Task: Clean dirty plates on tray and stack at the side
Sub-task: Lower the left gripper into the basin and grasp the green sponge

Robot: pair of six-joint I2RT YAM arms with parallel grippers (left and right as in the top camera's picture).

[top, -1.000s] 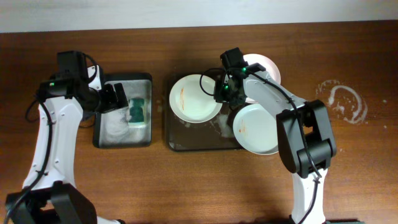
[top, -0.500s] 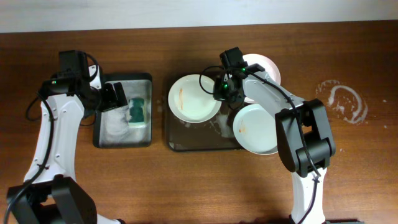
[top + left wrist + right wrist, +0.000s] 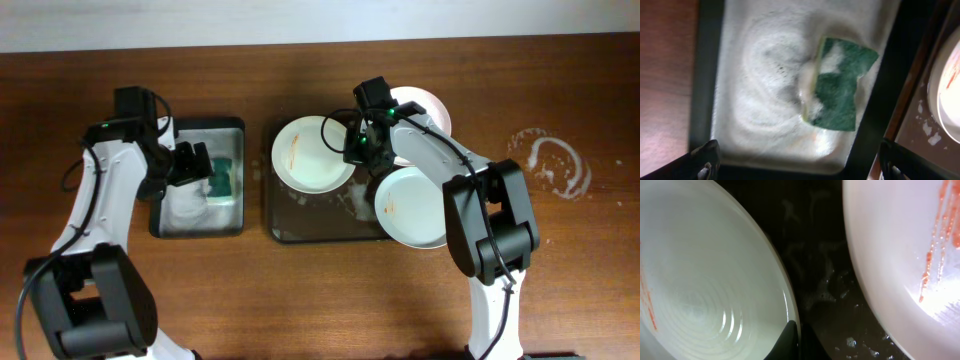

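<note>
**Overhead:** The dark grey tray (image 3: 312, 222) lies mid-bench. The left plate (image 3: 310, 158), white with an orange streak, sits at the tray's left end. The lower-right plate (image 3: 415, 208) overhangs the tray's right rim. The upper plate (image 3: 436, 108) shows beyond the tray's upper right corner, partly hidden by the right arm. The right hand (image 3: 357, 148) is at the left plate's right rim. The left hand (image 3: 196, 162) hangs over the small black tray (image 3: 236, 125) of foam, just beside the green sponge (image 3: 222, 178). A white smear (image 3: 549, 164) marks the bench (image 3: 300, 300) at far right.

**Left wrist:** The left hand (image 3: 800, 162) stands wide, with a fingertip in each bottom corner. The sponge (image 3: 839, 87) lies above them in the foam, apart from both. The left plate (image 3: 951, 85) and the wet tray (image 3: 920, 127) show at the right edge.

**Right wrist:** The right hand (image 3: 794, 341) is pinched narrow on the rim of the left plate (image 3: 705, 280), one finger inside the rim and one outside. The wet tray (image 3: 820, 265) lies between that plate and the upper plate (image 3: 890, 245), which carries orange streaks.
</note>
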